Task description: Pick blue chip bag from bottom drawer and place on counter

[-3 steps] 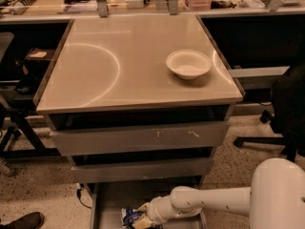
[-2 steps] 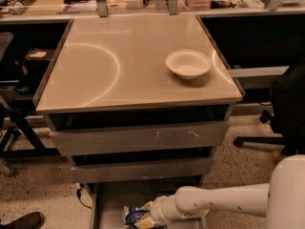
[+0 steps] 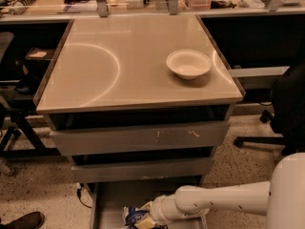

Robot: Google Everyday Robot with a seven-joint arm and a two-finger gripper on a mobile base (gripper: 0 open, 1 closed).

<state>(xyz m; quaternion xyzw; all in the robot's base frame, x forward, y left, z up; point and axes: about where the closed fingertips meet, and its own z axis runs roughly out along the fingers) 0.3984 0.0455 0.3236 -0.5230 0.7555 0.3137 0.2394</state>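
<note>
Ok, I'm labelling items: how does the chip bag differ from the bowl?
The chip bag is dark blue and crinkled; the bowl is white and smooth. The chip bag lies in the open bottom drawer; the bowl stands on the counter. The gripper is at the chip bag; nothing touches the bowl. Both are small.

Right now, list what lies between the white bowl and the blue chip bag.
Camera view: bare counter, the scratched drawer front, then the plain drawer front. The hand is at the blue chip bag in the bottom drawer.
</note>
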